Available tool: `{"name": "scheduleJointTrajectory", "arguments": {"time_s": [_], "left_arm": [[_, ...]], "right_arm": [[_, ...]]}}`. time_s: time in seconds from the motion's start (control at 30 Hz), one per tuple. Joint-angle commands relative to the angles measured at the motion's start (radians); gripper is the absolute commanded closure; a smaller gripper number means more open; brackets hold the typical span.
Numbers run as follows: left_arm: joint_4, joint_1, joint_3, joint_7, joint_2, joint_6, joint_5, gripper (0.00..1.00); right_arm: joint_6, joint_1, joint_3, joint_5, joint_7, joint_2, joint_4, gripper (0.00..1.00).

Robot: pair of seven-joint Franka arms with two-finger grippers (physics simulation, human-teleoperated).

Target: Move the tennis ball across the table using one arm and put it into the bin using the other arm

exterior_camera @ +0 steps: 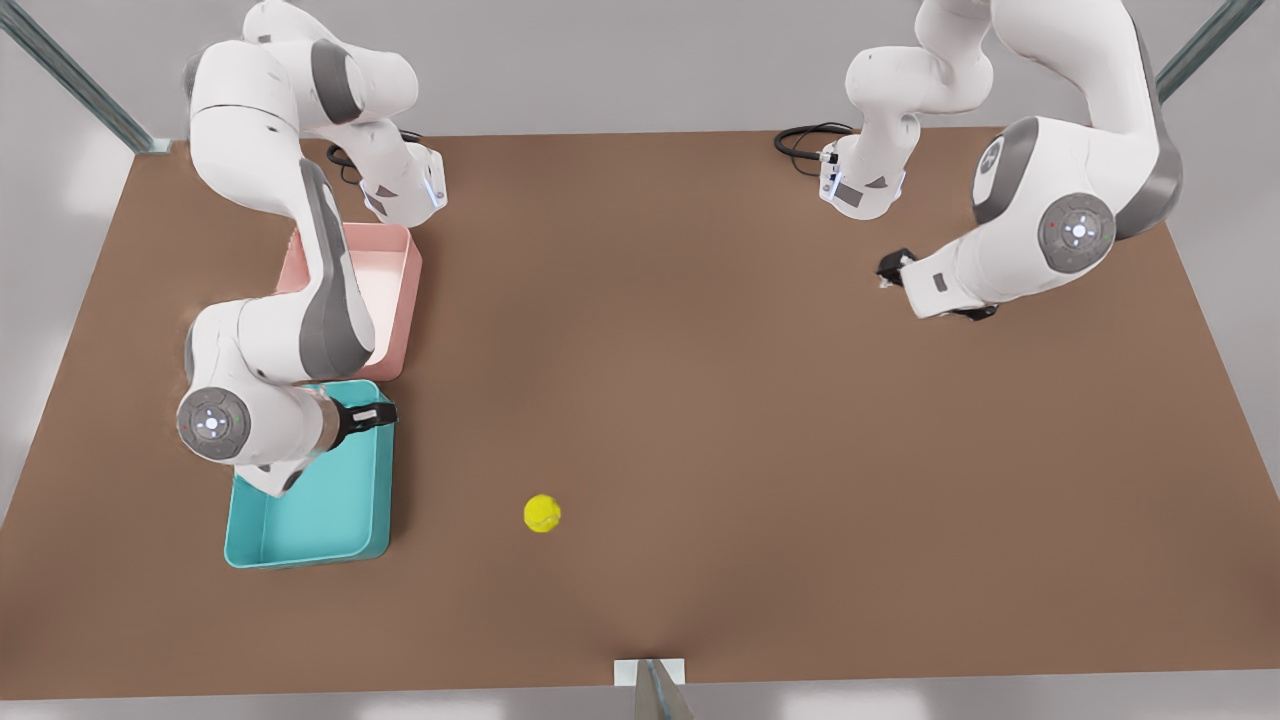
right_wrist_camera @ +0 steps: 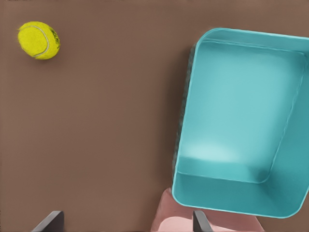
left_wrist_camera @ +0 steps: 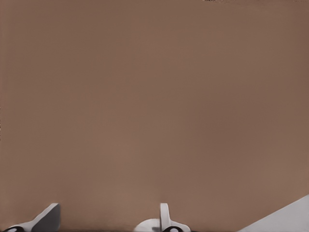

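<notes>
From my station I see the table, broad and brown, carrying everything. On the front view's left stand two trays end to end: the pink tray farther back and the bin, teal and with nothing inside, nearer the camera. The right gripper hangs over the bin's far corner by the pink tray; its fingers are spread apart around nothing. The left gripper waits over bare table on the front view's right, well away from both trays, its fingers likewise parted and holding nothing. The tennis ball lies on the tabletop beside the bin, apart from its wall, untouched.
</notes>
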State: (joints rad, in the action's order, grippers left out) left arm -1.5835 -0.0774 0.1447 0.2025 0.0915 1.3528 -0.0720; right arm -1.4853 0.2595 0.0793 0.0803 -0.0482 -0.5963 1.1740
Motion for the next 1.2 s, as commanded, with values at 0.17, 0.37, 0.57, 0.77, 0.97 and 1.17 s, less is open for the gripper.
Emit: {"name": "scheduleJointTrajectory", "arguments": {"time_s": [0.17,0.37,0.57,0.77,0.97,1.17], "left_arm": [[0.0,-0.005,0.001,-0.548,0.002,-0.017,0.003,0.0],[0.0,0.004,-0.001,-0.548,0.002,-0.018,0.003,0.0],[0.0,0.004,-0.001,-0.548,0.008,-0.018,0.003,0.0],[0.0,0.004,-0.001,-0.548,0.014,-0.02,0.003,0.0],[0.0,0.011,-0.001,-0.548,0.016,-0.021,0.003,0.0],[0.0,0.011,-0.001,-0.548,0.022,-0.021,0.001,0.0]], "right_arm": [[-0.549,0.095,-0.004,0.052,0.593,-0.255,-0.122,0.0],[-0.676,0.107,-0.046,0.055,0.719,-0.355,-0.16,0.0],[-0.696,0.119,-0.046,0.056,0.719,-0.392,-0.143,0.0],[-0.656,0.122,-0.046,0.047,0.712,-0.388,-0.096,0.0],[-0.656,0.145,-0.046,0.047,0.711,-0.413,-0.085,0.0],[-0.656,0.145,-0.05,0.044,0.709,-0.416,-0.056,0.0]]}}
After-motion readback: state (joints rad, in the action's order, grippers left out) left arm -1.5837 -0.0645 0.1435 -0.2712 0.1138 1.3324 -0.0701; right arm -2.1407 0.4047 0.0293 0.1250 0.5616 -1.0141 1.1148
